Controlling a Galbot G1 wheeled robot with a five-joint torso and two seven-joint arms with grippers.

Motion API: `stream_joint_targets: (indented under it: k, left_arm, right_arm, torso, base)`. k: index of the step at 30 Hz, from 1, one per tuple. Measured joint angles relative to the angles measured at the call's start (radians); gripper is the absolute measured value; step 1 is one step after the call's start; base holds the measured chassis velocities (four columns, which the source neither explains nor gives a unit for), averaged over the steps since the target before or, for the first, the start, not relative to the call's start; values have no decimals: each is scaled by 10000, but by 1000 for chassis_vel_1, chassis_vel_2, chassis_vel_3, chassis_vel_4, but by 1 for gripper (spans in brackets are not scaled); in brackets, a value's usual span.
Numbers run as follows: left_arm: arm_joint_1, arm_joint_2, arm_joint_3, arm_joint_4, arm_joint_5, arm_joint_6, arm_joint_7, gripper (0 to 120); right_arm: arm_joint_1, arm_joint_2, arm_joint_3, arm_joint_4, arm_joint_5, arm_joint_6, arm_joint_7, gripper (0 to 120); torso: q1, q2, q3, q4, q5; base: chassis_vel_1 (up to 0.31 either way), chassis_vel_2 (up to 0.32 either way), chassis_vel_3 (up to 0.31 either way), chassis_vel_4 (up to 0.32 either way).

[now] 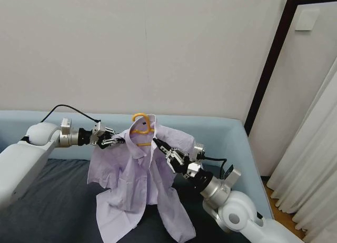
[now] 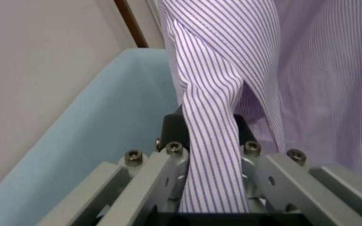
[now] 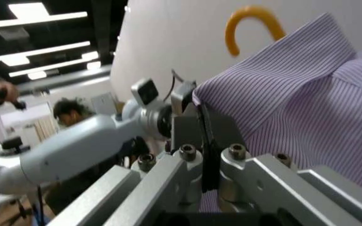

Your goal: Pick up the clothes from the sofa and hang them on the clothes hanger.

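Observation:
A lilac striped shirt (image 1: 139, 185) hangs in the air over the sofa, draped on a yellow hanger (image 1: 141, 125) whose hook sticks up above the collar. My left gripper (image 1: 117, 140) is shut on the shirt's left shoulder fabric (image 2: 212, 155), which runs between its fingers. On the other side, my right gripper (image 1: 159, 145) is shut on the shirt's front edge near the collar (image 3: 275, 99). In the right wrist view the yellow hook (image 3: 251, 24) rises above the collar, with the left arm (image 3: 86, 146) beyond it.
The light blue sofa back (image 1: 221, 132) runs behind the shirt, with a dark seat cushion (image 1: 47, 201) below. A plain wall stands behind. A dark door frame (image 1: 268, 64) and white curtains (image 1: 316, 164) are at the right.

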Motion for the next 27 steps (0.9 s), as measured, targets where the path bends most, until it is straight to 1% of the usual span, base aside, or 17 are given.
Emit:
stream_joint_targets:
  k: [2, 7, 13, 16, 18, 20, 21, 22, 23, 26, 27]
  left_arm:
    - [41, -125, 62, -61, -74, 1, -121, 7]
    - [50, -362, 209, -110, -172, 1, -215, 7]
    - [82, -437, 327, -154, -190, -4, -177, 7]
    - [82, -493, 359, -98, -187, -40, -150, 7]
    - [47, -516, 368, -48, -186, -61, -154, 7]
    - [-129, -572, 395, 94, -228, -139, -215, 7]
    - [-185, -580, 415, 127, -266, -153, -238, 7]
    - [-321, -589, 476, 192, -398, -171, -279, 7]
    - [-321, -589, 476, 192, -398, -171, -279, 7]
    - [-595, -595, 588, 309, -603, -182, -200, 7]
    - [-595, -595, 588, 309, -603, -182, -200, 7]
  right_arm:
    - [-137, -5, -145, -137, -525, 0, -105, 0]
    - [-216, 79, -336, -341, -1087, 1, -280, 0]
    - [-202, 191, -411, -523, -1268, 1, -193, 0]
    - [-169, 251, -431, -637, -1323, 41, 82, 0]
    - [-173, 244, -431, -676, -1334, 73, 68, 2]
    - [-263, 116, -424, -803, -1523, 141, -292, 12]
    - [-293, 68, -423, -833, -1627, 157, -411, 14]
    - [-353, -72, -446, -906, -1904, 225, -669, 20]
    - [-353, -72, -446, -906, -1904, 225, -669, 20]
    - [-396, -338, -418, -1101, -2705, 458, -1029, 35]
    - [-396, -338, -418, -1101, -2705, 458, -1029, 35]
  torso:
    - [-1, 0, 0, -2, 1]
    - [0, 0, 0, -2, 0]
    - [0, 0, 0, 0, -1]
    - [-1, 0, 0, 2, -1]
    - [0, 0, 0, 2, -3]
    - [0, 0, 0, 1, -1]
    - [0, 0, 0, 0, 0]
    - [1, 0, 0, -3, 0]
    - [1, 0, 0, -3, 0]
    - [1, 0, 0, -2, 2]
    - [1, 0, 0, -2, 2]
  base:
    - [0, 0, 0, 0]
    - [0, 0, 0, 0]
    - [0, 0, 0, 0]
    - [0, 0, 0, 0]
    - [0, 0, 0, 0]
    - [0, 0, 0, 0]
    - [0, 0, 0, 0]
    - [0, 0, 0, 0]
    - [0, 0, 0, 0]
    - [0, 0, 0, 0]
    - [0, 0, 0, 0]
